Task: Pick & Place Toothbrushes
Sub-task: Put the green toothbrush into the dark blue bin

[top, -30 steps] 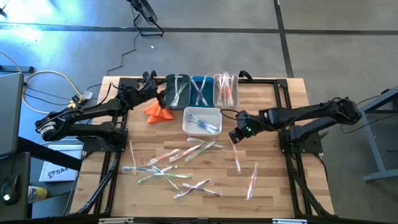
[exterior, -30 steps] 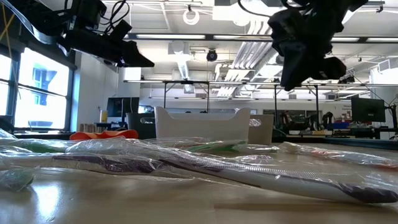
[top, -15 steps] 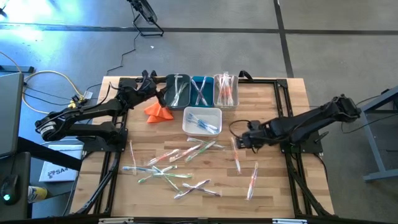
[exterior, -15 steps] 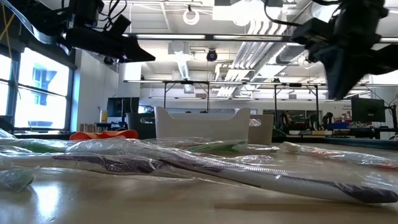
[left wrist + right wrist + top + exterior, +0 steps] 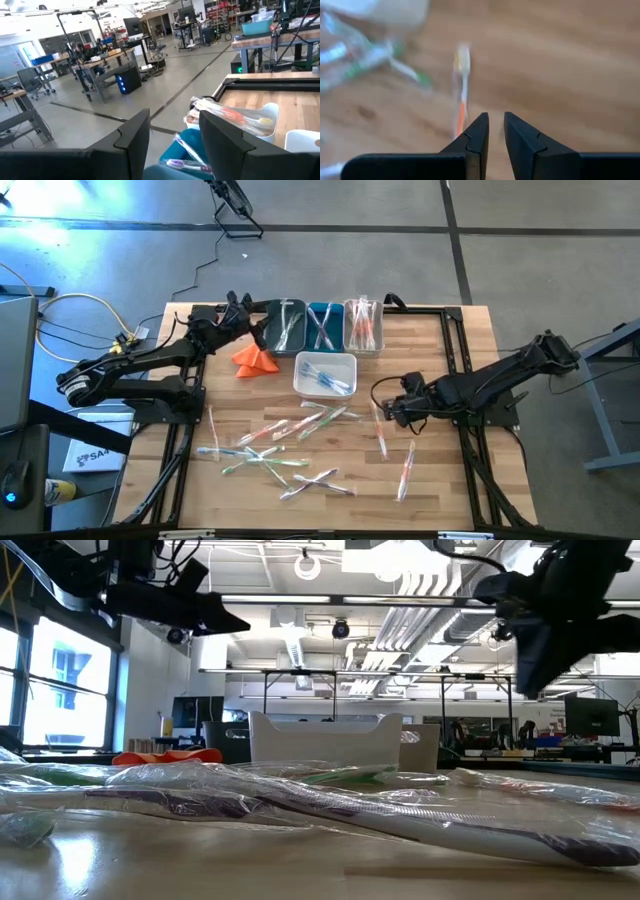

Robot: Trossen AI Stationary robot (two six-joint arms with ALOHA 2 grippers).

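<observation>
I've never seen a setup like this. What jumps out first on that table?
A scatter of wrapped toothbrushes lies across the wooden table, with bins along the far edge already holding some. The right hand hangs over an orange toothbrush, fingers nearly together and empty; the left hand waits, open, by the bins.

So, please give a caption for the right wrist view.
Right claw, fingers slightly apart and empty, above an orange-handled wrapped toothbrush on the wooden table.

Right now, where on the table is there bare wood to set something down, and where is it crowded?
Bare wood lies at the table's right rear corner, beside the clear bin, and along the right edge past the two orange toothbrushes. Crowded: the loose toothbrush pile left of centre, and the bin row with the white bin.
</observation>
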